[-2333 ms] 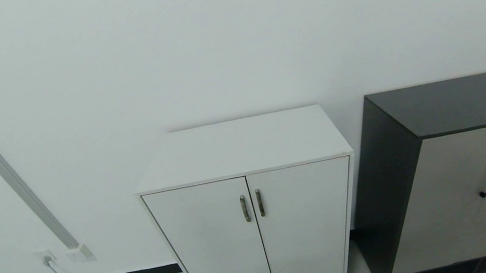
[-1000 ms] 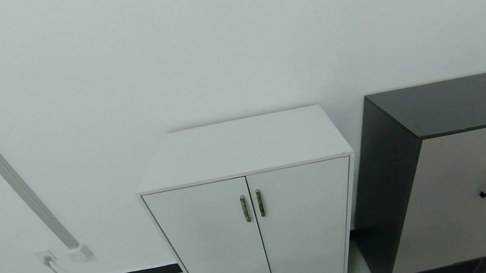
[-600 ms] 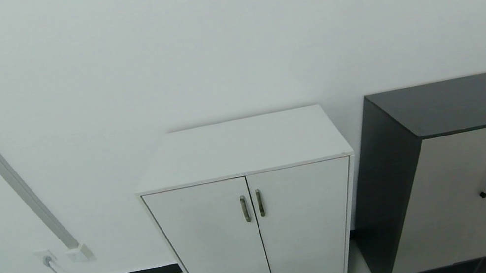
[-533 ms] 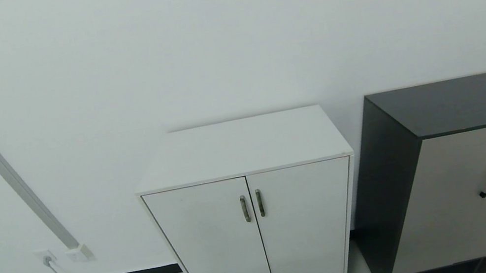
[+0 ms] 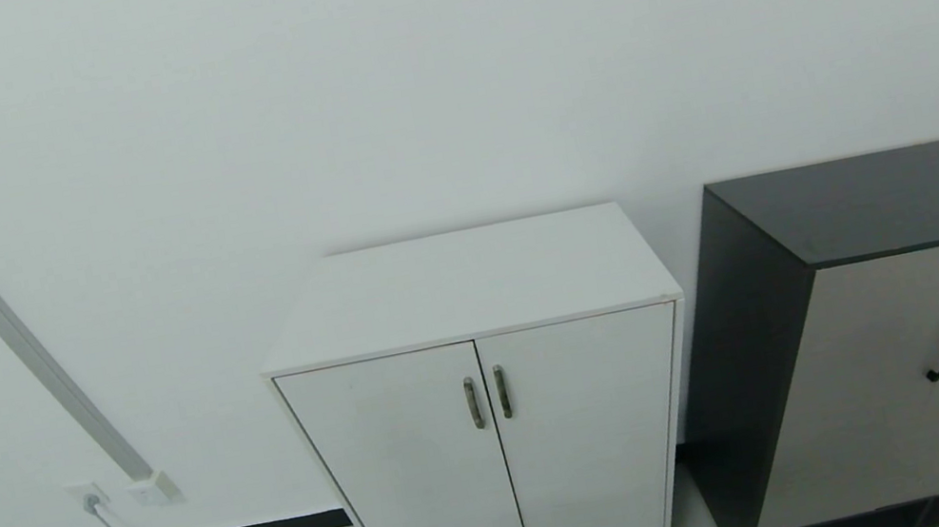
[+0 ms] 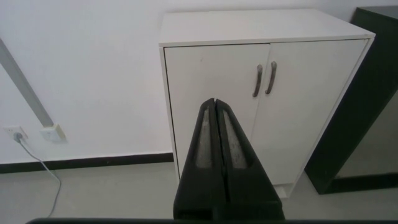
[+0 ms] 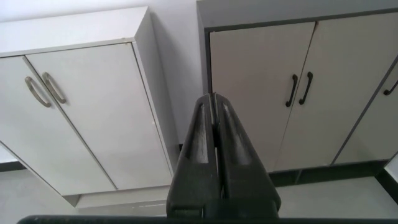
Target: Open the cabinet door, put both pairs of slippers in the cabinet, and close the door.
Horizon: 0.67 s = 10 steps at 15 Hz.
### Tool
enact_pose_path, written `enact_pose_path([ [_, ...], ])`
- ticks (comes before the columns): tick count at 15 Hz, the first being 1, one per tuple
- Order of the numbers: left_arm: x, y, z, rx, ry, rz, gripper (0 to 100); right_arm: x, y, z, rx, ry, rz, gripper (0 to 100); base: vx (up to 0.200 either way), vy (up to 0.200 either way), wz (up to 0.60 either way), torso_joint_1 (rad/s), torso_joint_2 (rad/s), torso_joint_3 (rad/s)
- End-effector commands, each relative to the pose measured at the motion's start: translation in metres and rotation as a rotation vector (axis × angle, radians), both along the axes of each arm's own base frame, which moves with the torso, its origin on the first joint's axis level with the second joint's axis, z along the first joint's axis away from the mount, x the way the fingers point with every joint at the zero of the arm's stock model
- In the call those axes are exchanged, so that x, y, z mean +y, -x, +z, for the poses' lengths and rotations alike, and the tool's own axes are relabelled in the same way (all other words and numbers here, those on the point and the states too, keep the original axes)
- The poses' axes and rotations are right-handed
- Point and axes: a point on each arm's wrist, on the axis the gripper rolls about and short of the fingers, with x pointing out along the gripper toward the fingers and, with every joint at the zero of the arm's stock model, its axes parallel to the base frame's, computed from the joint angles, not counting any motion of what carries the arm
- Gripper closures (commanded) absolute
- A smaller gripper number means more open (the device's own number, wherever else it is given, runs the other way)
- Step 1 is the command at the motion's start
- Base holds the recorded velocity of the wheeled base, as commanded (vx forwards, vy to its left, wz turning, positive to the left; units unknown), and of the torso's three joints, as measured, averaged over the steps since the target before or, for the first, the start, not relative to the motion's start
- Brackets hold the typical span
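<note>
Here's the white two-door wooden cabinet [image 5: 466, 288], backed against the wall [image 5: 435, 67], both doors flush shut. Its slim metal bar handles [image 5: 473, 403] stand upright, side by side at the centre seam. The left tool [image 6: 214, 106] faces the left door from well back, the handles just off its line toward that seam; its fingers are pressed together, holding nothing. The right tool [image 7: 213, 99], pinched closed and empty too, faces the gap between the white cabinet and the dark grey-fronted cabinet [image 7: 298, 74]. Left arm looks nearer, and its fingers must part to straddle a vertical bar.
</note>
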Motion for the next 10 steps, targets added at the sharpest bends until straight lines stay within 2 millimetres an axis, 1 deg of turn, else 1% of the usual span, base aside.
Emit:
enact_pose_path([
  [1, 0.0, -0.0001, 0.0, 0.001, 0.0, 0.0, 100, 0.0, -0.0001, 0.0001, 0.001, 0.002, 0.0, 100, 0.0, 0.0, 0.0, 0.0, 0.0, 0.0],
  [10, 0.0, -0.0001, 0.0, 0.001, 0.0, 0.0, 100, 0.0, -0.0001, 0.0001, 0.002, 0.006, 0.0, 100, 0.0, 0.0, 0.0, 0.0, 0.0, 0.0],
])
